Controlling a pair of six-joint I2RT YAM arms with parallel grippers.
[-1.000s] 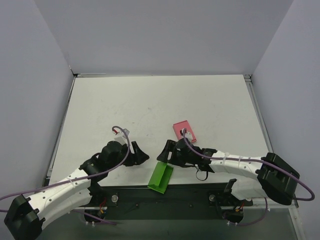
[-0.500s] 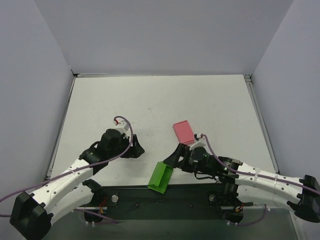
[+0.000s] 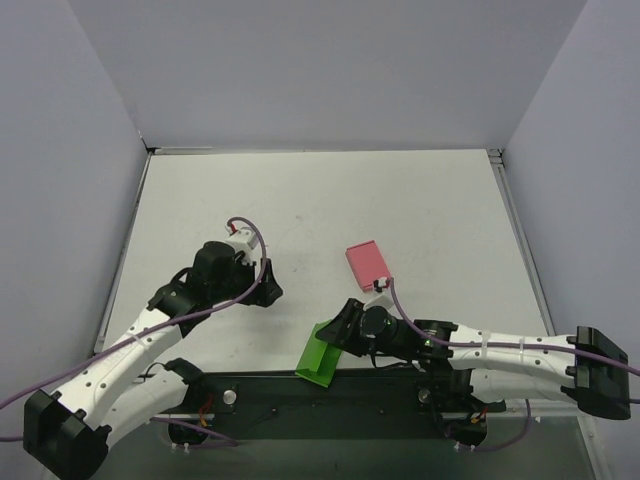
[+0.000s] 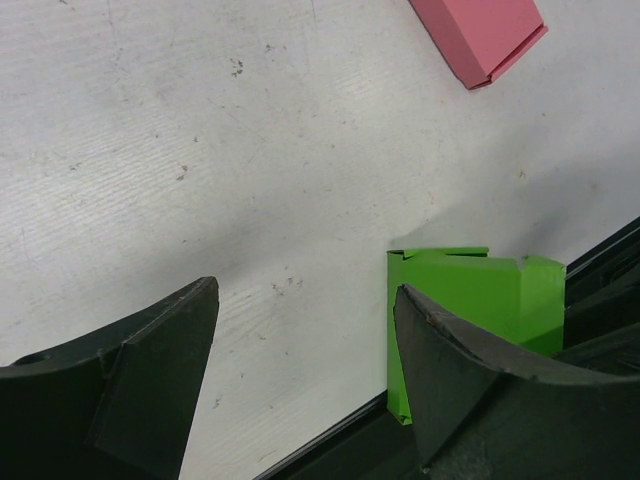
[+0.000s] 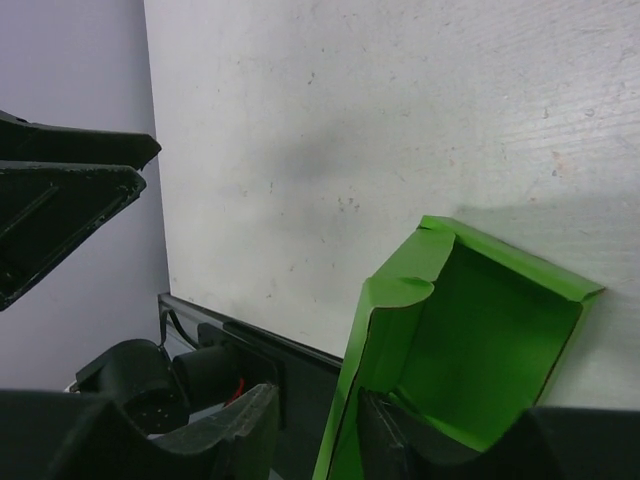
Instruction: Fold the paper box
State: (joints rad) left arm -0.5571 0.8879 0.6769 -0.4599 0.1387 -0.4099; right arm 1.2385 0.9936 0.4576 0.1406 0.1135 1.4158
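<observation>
The paper box is bright green and lies open at the table's near edge, partly over the dark rail. In the right wrist view the paper box shows its hollow inside, side walls raised. My right gripper straddles the box's left wall: one finger sits inside the box, the other outside with a gap to the wall. My left gripper stands open over bare table, left of the paper box, touching nothing.
A flat pink box lies on the table just behind the right gripper. The dark base rail runs along the near edge under the green box. Grey walls enclose the white table on three sides.
My right gripper rose a little at the green box and its jaws narrowed around the box's left wall. The left gripper drew back and away to the left, still open.
</observation>
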